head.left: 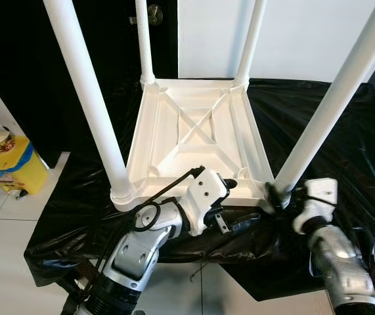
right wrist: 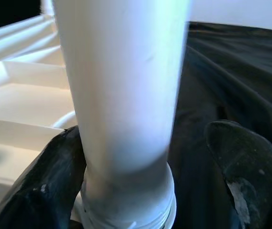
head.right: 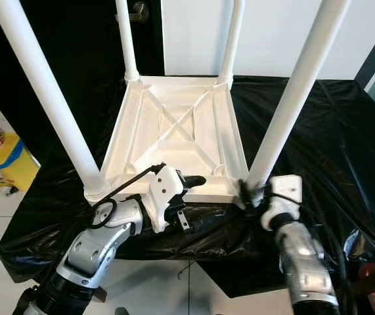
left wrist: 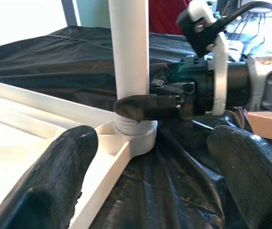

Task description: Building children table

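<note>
A white plastic children's table (head.left: 194,125) lies upside down on a black sheet (head.left: 345,138), its legs standing up. My right gripper (head.left: 279,195) is open around the base of the front right leg (head.left: 331,98). In the right wrist view one of its fingers (right wrist: 40,181) touches that leg (right wrist: 121,95) and the other stands a little apart. My left gripper (head.left: 238,203) is open at the table's front rim (left wrist: 97,157), just left of that leg (left wrist: 128,52). One of its fingers (left wrist: 55,181) is over the white rim, the other over the sheet.
The front left leg (head.left: 88,98) and two back legs (head.left: 144,39) rise at the other corners. A yellow container (head.left: 10,164) stands on the white tiled floor (head.left: 3,256) to the left. The sheet's front edge hangs just before me.
</note>
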`<state>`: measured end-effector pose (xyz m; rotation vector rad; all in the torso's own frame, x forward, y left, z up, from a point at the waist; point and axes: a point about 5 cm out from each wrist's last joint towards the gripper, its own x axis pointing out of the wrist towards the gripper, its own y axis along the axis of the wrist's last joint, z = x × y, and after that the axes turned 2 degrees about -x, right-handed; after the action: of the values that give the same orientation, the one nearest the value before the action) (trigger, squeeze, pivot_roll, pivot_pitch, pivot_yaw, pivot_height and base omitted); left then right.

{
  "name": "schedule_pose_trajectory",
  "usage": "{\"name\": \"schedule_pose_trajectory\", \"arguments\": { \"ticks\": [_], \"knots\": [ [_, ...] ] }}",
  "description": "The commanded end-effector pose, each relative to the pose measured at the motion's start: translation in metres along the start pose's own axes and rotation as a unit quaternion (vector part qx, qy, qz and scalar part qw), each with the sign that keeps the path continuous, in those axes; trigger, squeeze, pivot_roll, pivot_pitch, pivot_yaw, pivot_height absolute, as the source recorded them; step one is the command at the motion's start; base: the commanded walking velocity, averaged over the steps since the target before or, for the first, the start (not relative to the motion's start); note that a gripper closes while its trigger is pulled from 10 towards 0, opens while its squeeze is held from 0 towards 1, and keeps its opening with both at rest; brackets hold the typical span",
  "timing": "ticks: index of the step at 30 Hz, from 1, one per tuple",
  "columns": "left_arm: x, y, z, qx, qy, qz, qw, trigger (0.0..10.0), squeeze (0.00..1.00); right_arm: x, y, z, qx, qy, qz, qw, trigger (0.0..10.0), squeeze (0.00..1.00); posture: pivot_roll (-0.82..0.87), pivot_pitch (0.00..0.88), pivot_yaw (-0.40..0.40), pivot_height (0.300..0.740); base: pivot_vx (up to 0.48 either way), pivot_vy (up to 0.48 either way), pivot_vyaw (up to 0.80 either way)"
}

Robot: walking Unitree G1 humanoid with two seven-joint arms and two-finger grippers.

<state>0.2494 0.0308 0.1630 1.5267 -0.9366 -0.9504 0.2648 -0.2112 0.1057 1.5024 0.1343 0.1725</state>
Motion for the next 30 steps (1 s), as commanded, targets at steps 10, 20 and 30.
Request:
{"name": "schedule_pose_trajectory", "arguments": {
  "ticks": [10, 20, 30],
  "knots": [
    [-0.001, 0.005, -0.009, 0.016, 0.018, 0.000, 1.000, 10.0, 0.00, 0.021, 0.010, 0.015, -0.057, 0.091, -0.005, 0.994, 10.0, 0.00, -0.07, 0.000, -0.038, 0.740, 0.000, 0.000, 0.00],
    [-0.041, 0.019, -0.050, 0.046, 0.103, 0.001, 0.994, 10.0, 0.00, 0.025, 0.010, 0.012, -0.063, 0.079, 0.001, 0.995, 0.0, 0.00, -0.04, 0.000, -0.038, 0.740, 0.000, 0.000, 0.00],
    [-0.091, 0.010, -0.088, 0.075, 0.173, -0.054, 0.981, 10.0, 0.00, 0.019, 0.010, 0.009, -0.035, 0.050, 0.027, 0.998, 10.0, 0.00, -0.03, 0.019, -0.028, 0.740, 0.000, 0.000, 0.00]
  ]
}}
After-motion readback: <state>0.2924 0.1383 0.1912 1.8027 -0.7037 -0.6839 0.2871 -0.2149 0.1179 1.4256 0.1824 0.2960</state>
